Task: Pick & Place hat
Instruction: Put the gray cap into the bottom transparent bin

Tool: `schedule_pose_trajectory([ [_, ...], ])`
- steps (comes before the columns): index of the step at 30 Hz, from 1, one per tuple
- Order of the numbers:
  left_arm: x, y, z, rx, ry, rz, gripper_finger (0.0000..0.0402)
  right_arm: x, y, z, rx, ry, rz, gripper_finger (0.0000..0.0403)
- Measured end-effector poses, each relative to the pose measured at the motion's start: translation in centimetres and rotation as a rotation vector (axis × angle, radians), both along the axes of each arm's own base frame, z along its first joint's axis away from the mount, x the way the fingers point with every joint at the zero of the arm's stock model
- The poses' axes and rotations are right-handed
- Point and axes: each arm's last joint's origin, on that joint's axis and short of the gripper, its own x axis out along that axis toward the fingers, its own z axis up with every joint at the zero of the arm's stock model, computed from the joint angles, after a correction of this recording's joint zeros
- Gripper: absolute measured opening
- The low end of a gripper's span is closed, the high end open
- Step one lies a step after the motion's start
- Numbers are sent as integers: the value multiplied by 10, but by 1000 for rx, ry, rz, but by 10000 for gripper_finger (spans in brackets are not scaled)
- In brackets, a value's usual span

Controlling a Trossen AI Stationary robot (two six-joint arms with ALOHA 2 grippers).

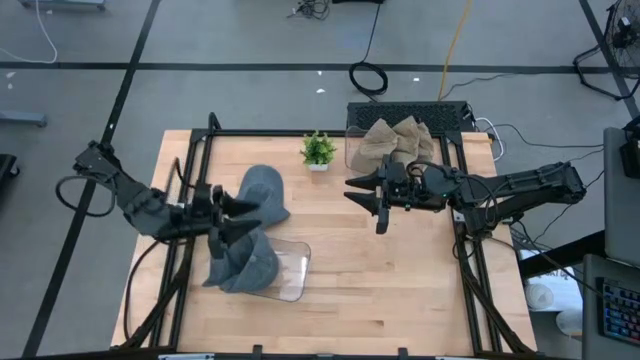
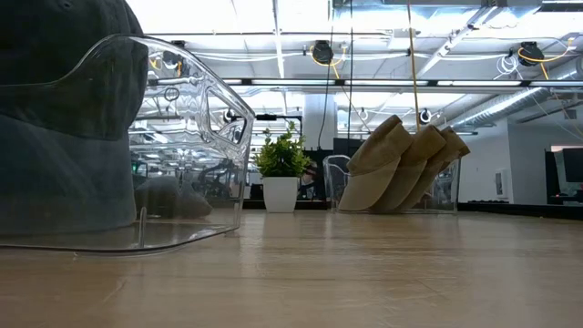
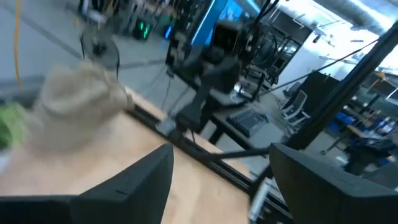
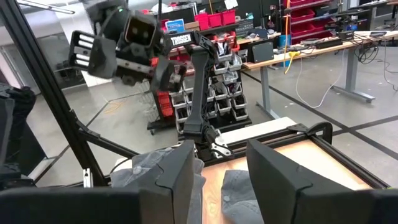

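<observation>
Two dark grey hats show in the high view. One (image 1: pixel 264 192) lies on the table; the other (image 1: pixel 243 264) sits in a clear plastic bin (image 1: pixel 293 272) and fills the left of the low view (image 2: pixel 64 118). My left gripper (image 1: pixel 243 218) is open over these grey hats with nothing between its fingers (image 3: pixel 222 152). My right gripper (image 1: pixel 372 198) is open near the table's middle, its fingers pointing at the grey hats (image 4: pixel 155 169); it holds nothing (image 4: pixel 221 149). Several tan hats (image 1: pixel 398 140) lean together in a second clear bin near the far edge (image 2: pixel 401 164).
A small potted plant (image 1: pixel 318 150) stands near the far edge between the grey and tan hats (image 2: pixel 281 173). A black frame rail (image 1: pixel 190 190) runs along each side of the wooden table. Bare wood lies toward the near edge and right of the clear bin.
</observation>
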Motion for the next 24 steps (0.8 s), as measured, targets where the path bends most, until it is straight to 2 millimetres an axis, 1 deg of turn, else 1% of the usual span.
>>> schedule_pose_trajectory([
  [4, -5, 9, 7, 135, -8, 34, 270, 0, 0, 0, 0, 0, 0, 138],
  [8, -13, 23, 11, 197, 8, 149, 276, 0, 0, 0, 0, 0, 0, 142],
  [12, -26, 48, 13, 213, 39, 185, 285, 0, -2, 0, 0, 0, -8, 151],
  [16, -39, 72, 11, 286, 97, 200, 294, 1, -8, 0, 0, 0, -32, 162],
  [20, -51, 92, 11, 388, 153, 245, 298, 1, -15, 0, 0, 0, -57, 171],
  [24, -60, 108, 9, 476, 221, 291, 299, 1, -18, 0, 0, 0, -70, 177],
])
